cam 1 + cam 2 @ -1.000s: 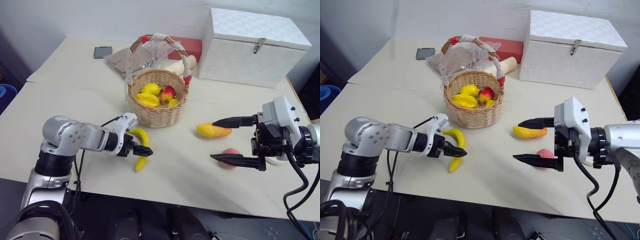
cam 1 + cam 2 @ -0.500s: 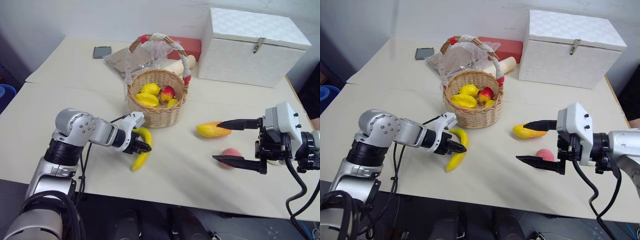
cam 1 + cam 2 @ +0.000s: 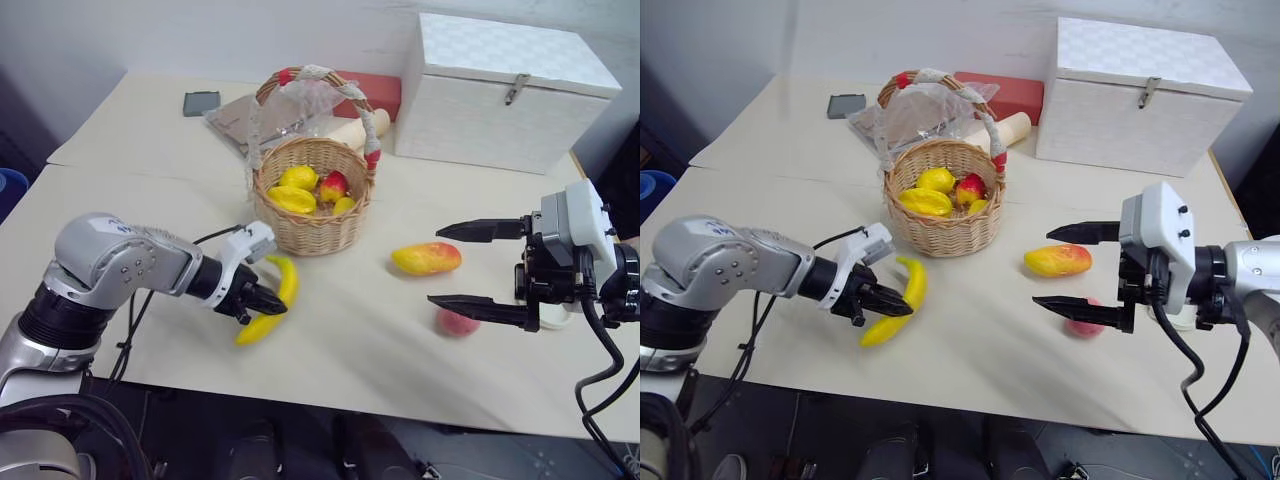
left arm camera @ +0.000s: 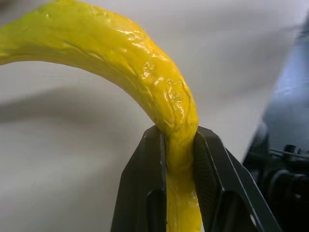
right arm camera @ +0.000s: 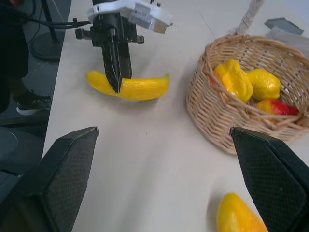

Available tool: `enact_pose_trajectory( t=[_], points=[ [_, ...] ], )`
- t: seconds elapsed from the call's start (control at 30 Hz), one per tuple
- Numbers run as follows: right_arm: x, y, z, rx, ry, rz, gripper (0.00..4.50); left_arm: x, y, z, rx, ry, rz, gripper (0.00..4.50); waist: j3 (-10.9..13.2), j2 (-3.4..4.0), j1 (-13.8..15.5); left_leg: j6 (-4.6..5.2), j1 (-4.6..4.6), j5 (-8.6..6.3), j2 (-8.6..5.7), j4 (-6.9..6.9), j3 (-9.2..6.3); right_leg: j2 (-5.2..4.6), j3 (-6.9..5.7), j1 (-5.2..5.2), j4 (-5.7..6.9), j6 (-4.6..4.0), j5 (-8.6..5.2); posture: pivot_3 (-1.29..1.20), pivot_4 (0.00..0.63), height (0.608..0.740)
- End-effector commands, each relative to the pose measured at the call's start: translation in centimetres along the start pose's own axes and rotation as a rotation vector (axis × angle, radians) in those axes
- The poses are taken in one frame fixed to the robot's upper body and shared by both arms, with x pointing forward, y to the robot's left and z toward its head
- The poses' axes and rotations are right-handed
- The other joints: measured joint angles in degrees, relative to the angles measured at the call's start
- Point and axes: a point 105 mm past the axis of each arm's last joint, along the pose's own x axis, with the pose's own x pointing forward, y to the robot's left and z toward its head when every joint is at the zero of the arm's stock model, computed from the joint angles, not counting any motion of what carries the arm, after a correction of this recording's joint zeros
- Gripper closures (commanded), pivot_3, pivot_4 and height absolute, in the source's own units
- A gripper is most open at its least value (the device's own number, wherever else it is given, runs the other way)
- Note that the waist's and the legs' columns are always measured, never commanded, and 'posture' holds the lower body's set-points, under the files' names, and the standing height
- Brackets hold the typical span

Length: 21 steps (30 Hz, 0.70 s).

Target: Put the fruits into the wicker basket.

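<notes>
The banana (image 3: 265, 308), lower left of the frame below the basket (image 3: 312, 190), is clamped off-centre in the left gripper (image 3: 268, 306); it seems liable to swivel and slip. The right gripper (image 3: 465, 265) is held with jaws apart.

Silver arms, black cables, black jaws

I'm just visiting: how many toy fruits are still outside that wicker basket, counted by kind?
Banana: 1, gripped in the left tool
Mango: 1
Peach: 1
Total outside the wicker basket: 3
</notes>
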Motion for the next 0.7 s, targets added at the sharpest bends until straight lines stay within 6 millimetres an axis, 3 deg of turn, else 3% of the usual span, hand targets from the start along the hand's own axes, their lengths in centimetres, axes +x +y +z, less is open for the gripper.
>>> enact_pose_trajectory(
  t=[0.03, 0.1, 0.27, 0.47, 0.57, 0.7],
  points=[
    [-0.2, -0.2, 0.7, -0.02, -0.004, 0.006, 0.0, -3.0, -1.6, 4.5, 0.129, -0.149, -0.054, 4.03, 0.0, 0.0, 0.03, 0.04, -0.06, -0.03, 0.0, 0.01, 0.0, 0.0, -0.01, -0.03, -0.02, 0.0, 0.0, 0.0, 0.15, 0.74],
    [-0.2, -0.3, 0.9, -0.02, -0.009, 0.008, 0.0, -4.1, -1.6, 6.5, 0.157, -0.205, -0.049, 4.03, 0.0, 0.0, 0.01, 0.07, -0.22, -0.07, 0.0, 0.07, -0.01, 0.0, -0.02, -0.15, -0.03, 0.02, 0.01, 0.0, 0.15, 0.74],
    [-0.1, -0.5, 0.8, -0.02, -0.007, 0.003, 0.0, -5.5, 0.6, 11.6, 0.244, -0.346, 0.107, 4.03, 0.0, 0.01, 0.04, 0.1, -0.53, -0.08, 0.0, 0.2, -0.02, 0.04, -0.04, -0.46, 0.04, 0.1, 0.01, 0.0, 0.15, 0.74],
    [0.4, -0.5, 0.7, -0.018, -0.023, 0.0, 0.0, -3.4, 3.3, 15.3, 0.237, -0.408, 0.213, 4.03, 0.0, 0.01, 0.11, 0.06, -0.86, -0.04, 0.0, 0.29, 0.03, 0.07, -0.01, -0.87, 0.21, 0.12, 0.02, 0.0, 0.15, 0.74],
    [0.8, -0.5, 1.0, -0.027, -0.035, -0.007, 0.0, -1.6, 4.6, 15.8, 0.205, -0.381, 0.25, 4.03, 0.0, 0.01, 0.04, 0.06, -0.86, -0.02, 0.0, 0.31, 0.06, 0.07, 0.03, -0.89, 0.25, 0.14, 0.01, 0.0, 0.15, 0.74],
    [0.8, -0.6, 1.5, -0.031, -0.046, -0.013, 0.0, -1.0, 5.5, 15.6, 0.164, -0.351, 0.279, 2.68, 0.0, 0.01, -0.26, 0.01, -0.85, 0.0, 0.01, 0.26, 0.12, 0.1, 0.11, -0.96, 0.32, 0.14, 0.01, 0.0, 0.15, 0.74]
  ],
)
